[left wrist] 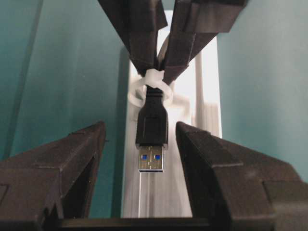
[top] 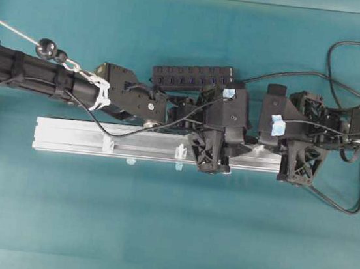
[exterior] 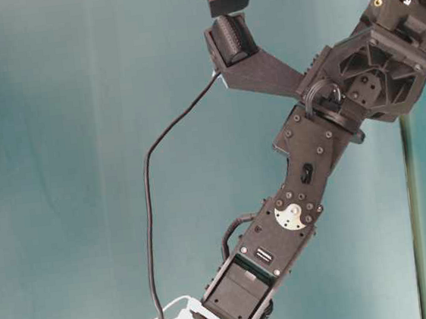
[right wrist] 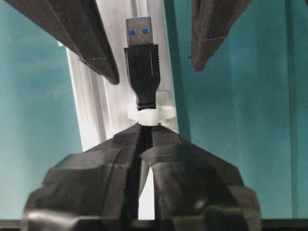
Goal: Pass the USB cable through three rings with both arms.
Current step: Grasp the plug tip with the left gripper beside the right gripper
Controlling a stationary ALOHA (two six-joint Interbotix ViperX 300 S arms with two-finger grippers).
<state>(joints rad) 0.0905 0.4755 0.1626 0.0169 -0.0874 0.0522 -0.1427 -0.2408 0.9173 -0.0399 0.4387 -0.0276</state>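
In our left wrist view, the USB cable's plug (left wrist: 151, 139) points toward six o'clock, between our left gripper's (left wrist: 139, 144) wide jaws. Our right gripper (left wrist: 159, 67) pinches the cord behind a ring (left wrist: 153, 82).

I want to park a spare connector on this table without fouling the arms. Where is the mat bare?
Bare mat runs broadly along the near edge, below the aluminium rail. A narrower strip lies above the hub, toward the far edge. The middle band is crowded: both arms, rail and rings, the left pincer and right pincer, plus loose cords at right.
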